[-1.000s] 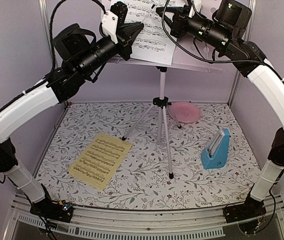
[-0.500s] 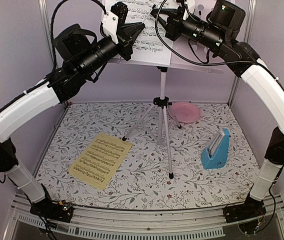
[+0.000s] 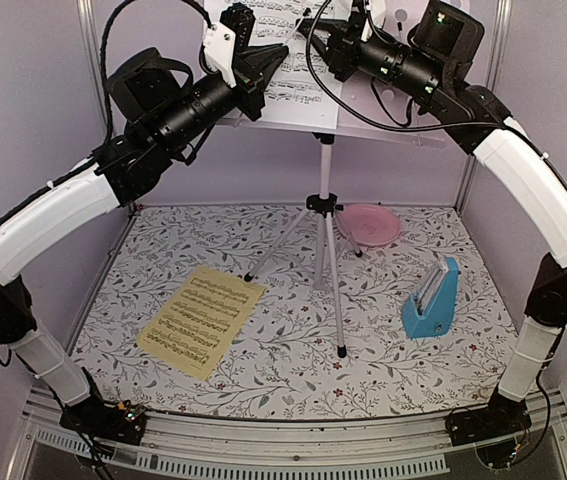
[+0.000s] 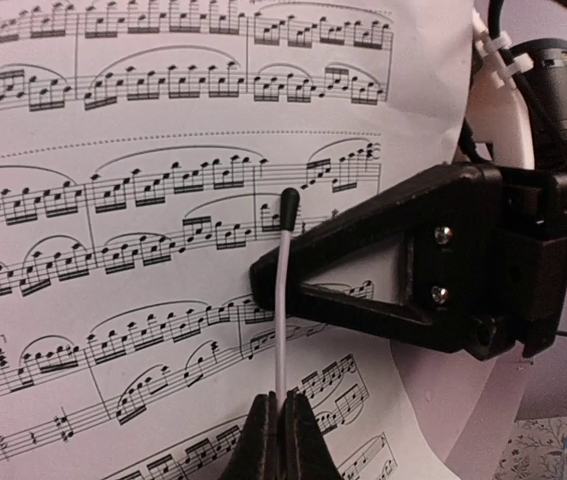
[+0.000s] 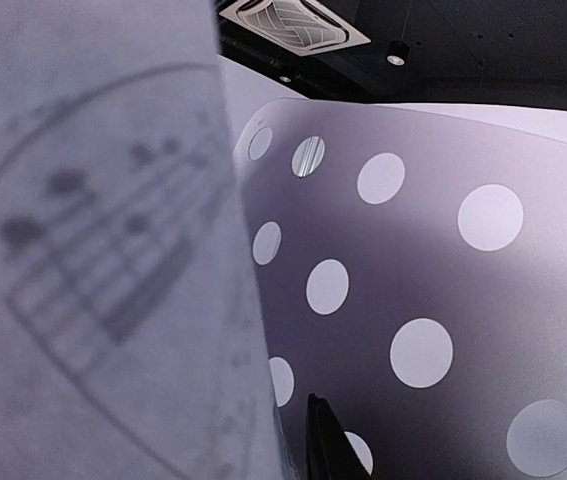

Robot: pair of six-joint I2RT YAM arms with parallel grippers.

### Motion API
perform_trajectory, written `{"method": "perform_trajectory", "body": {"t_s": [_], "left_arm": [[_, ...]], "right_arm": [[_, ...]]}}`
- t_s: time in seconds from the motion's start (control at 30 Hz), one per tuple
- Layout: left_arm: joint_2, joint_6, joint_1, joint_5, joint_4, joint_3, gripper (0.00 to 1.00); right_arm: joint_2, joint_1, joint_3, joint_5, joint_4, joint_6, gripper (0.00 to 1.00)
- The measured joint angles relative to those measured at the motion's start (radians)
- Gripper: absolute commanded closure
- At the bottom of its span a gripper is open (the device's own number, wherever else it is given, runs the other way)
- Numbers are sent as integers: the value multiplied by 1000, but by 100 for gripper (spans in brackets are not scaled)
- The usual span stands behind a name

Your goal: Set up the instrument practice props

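Near left corner of the table [image 3: 283,385]: the yellow sheet [image 3: 200,321] lies flat, not yet on the stand. Toward the right edge, the blue metronome [image 3: 431,300] sits upright, well clear of the tripod legs. Mid-table stands the music stand [image 3: 325,250]. Up top, the white sheet [image 4: 143,250] rests against the perforated desk [image 5: 413,300]. The left gripper [image 4: 283,425] is pinched tight on the thin retaining wire [image 4: 283,300], likely to pin the page. The right gripper [image 4: 268,282] steadies the sheet's right edge; clamped or slack, I cannot tell.
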Motion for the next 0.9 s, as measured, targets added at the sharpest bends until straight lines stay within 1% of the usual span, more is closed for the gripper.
{"method": "perform_trajectory", "body": {"t_s": [0.03, 0.13, 0.27, 0.37, 0.47, 0.6, 0.63, 0.67, 0.77, 0.9], "left_arm": [[0, 0, 0, 0, 2, 0, 100], [2, 0, 0, -1, 7, -1, 100], [2, 0, 0, -3, 15, -5, 100], [1, -3, 0, -8, 34, -13, 100], [1, -5, 0, -16, 51, -15, 100], [1, -8, 0, -26, 59, -18, 100], [1, -10, 0, -30, 60, -18, 100], [1, -10, 0, -36, 59, -19, 100], [2, -11, 0, -43, 58, -27, 100], [2, -11, 0, -52, 65, -32, 100]], "right_arm": [[0, 0, 0, 0, 1, -1, 78], [0, -3, 0, 2, 1, 1, 76], [0, -6, 0, 5, 1, 0, 68], [0, -6, 0, 9, 1, 1, 56], [0, -7, 0, 17, 2, -4, 55], [0, -6, 0, 26, 2, -7, 56], [0, -6, 0, 28, 2, -7, 54], [0, -6, 0, 29, 2, -7, 50], [0, -3, 0, 28, 3, -6, 41], [-5, 3, -14, 28, 15, -5, 34]]}}
